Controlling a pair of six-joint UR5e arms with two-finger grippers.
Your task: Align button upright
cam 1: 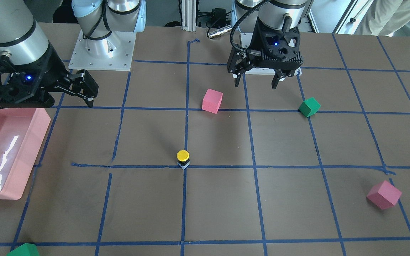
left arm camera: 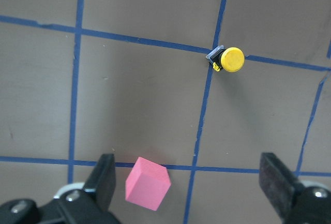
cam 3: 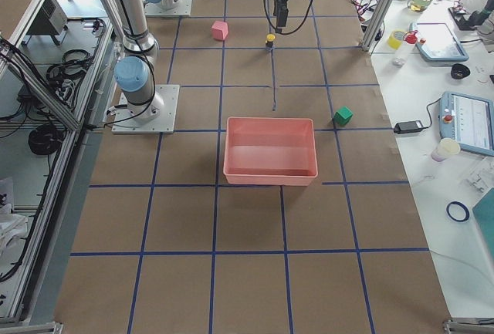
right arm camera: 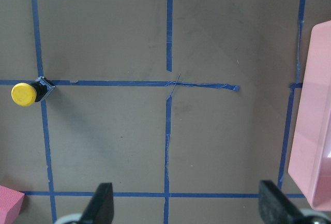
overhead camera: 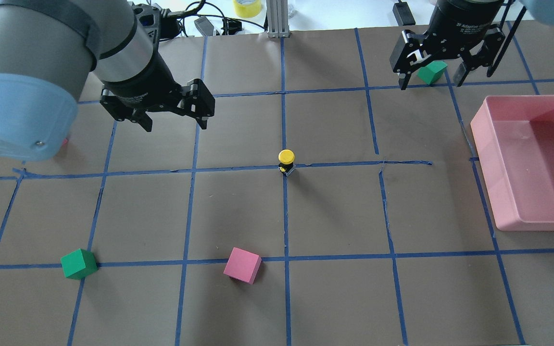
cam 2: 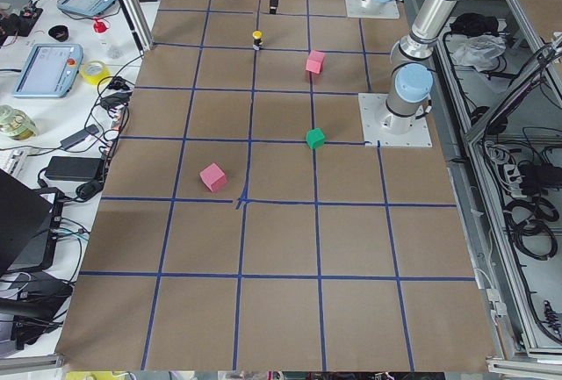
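Note:
The button [cam 1: 183, 158] stands upright on a crossing of blue tape lines near the table's middle, yellow cap on top; it also shows in the overhead view [overhead camera: 286, 161]. My left gripper [overhead camera: 177, 126] is open and empty, raised above the table to the button's left. In its wrist view the button [left arm camera: 227, 60] lies ahead of the open fingers [left arm camera: 106, 175]. My right gripper [overhead camera: 431, 85] is open and empty, raised at the far right. Its wrist view shows the button [right arm camera: 28, 92] at the left edge.
A pink tray [overhead camera: 484, 144] sits at the right. A pink cube [overhead camera: 242, 265] and a green cube [overhead camera: 79, 263] lie near the robot's side. Another green cube [overhead camera: 432, 71] lies near the table's far edge, on the right. Another pink cube [cam 1: 384, 194] lies at the far left.

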